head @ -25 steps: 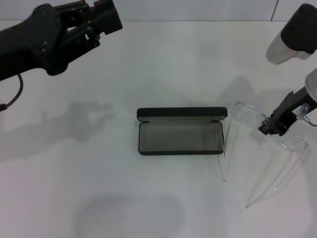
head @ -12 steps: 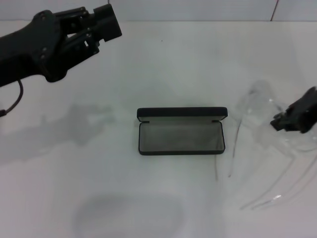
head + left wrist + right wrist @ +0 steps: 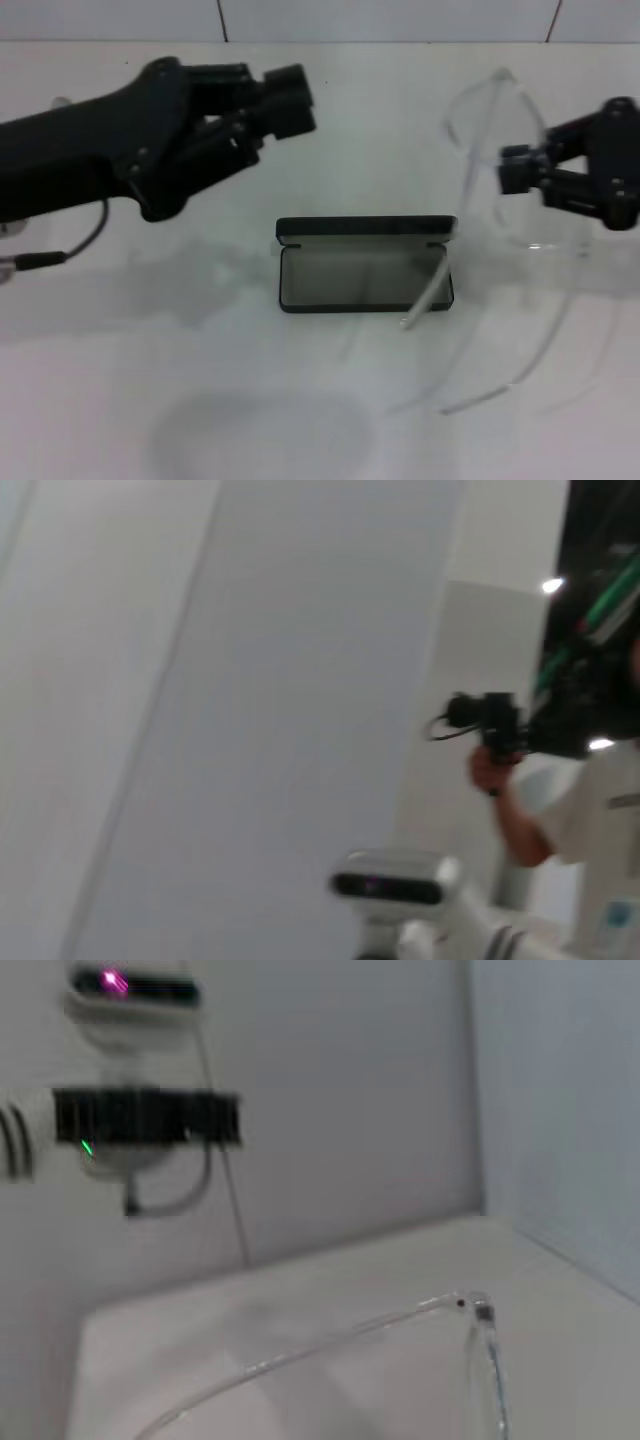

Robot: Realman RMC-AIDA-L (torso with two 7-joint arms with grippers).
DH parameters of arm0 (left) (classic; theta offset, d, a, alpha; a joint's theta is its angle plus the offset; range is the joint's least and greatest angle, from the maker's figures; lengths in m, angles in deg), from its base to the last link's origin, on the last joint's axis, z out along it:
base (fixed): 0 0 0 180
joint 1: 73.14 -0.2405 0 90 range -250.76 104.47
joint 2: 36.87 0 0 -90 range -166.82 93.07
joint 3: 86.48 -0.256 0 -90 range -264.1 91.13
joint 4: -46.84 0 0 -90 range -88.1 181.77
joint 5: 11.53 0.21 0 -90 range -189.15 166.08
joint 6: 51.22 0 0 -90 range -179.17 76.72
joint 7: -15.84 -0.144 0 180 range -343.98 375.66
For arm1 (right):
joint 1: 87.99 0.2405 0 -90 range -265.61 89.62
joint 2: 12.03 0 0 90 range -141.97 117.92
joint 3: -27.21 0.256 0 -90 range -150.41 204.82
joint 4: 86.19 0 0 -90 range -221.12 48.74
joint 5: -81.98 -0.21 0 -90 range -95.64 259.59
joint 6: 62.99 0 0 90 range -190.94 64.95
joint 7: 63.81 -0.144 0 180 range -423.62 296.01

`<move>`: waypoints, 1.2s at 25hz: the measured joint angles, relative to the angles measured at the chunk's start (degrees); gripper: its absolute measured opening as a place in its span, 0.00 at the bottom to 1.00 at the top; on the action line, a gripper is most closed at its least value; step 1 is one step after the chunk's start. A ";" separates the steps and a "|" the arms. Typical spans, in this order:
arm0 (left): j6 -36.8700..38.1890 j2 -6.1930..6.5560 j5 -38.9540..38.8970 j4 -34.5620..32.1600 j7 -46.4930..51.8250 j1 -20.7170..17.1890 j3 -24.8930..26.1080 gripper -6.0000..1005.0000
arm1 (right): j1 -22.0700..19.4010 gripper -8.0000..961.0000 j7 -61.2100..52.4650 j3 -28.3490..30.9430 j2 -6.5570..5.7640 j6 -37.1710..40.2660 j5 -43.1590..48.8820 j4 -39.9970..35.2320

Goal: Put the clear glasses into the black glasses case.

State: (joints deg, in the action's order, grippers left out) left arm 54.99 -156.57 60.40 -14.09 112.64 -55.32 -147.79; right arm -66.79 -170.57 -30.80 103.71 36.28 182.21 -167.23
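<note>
White table (image 3: 300, 420), black glasses case (image 3: 365, 266) laid open at centre, clear glasses (image 3: 500, 150) held aloft in clamped right gripper (image 3: 512, 170), left gripper (image 3: 290, 100) raised behind case, jaw state not discernible.

The right wrist view showed the clear glasses (image 3: 330, 1345) close to the camera: a curved transparent rim ending at a hinge, with a temple arm dropping from it. Beneath lay the white table (image 3: 300, 1300). Behind stood a grey wall and, in front of it, the left arm's black gripper (image 3: 145, 1118), with a magenta light (image 3: 113, 980) above it.
</note>
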 joint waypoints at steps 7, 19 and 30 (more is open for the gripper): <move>0.23 0.00 -2.59 2.67 -0.37 2.19 -5.78 0.10 | 8.39 0.14 7.42 -7.98 0.17 -7.71 -4.08 14.87; -0.12 0.12 -2.36 6.66 -4.03 3.80 -9.28 0.07 | 13.81 0.14 14.97 -12.55 0.25 -8.92 -13.60 23.91; -0.32 0.10 -2.49 10.09 -8.31 4.87 -9.09 0.07 | 12.66 0.14 16.47 -12.67 0.28 -6.80 -16.65 23.98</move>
State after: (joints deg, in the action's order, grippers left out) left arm 54.67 -156.47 57.91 -4.00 104.32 -50.45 -156.88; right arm -54.13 -154.10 -43.46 103.98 29.47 165.56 -143.25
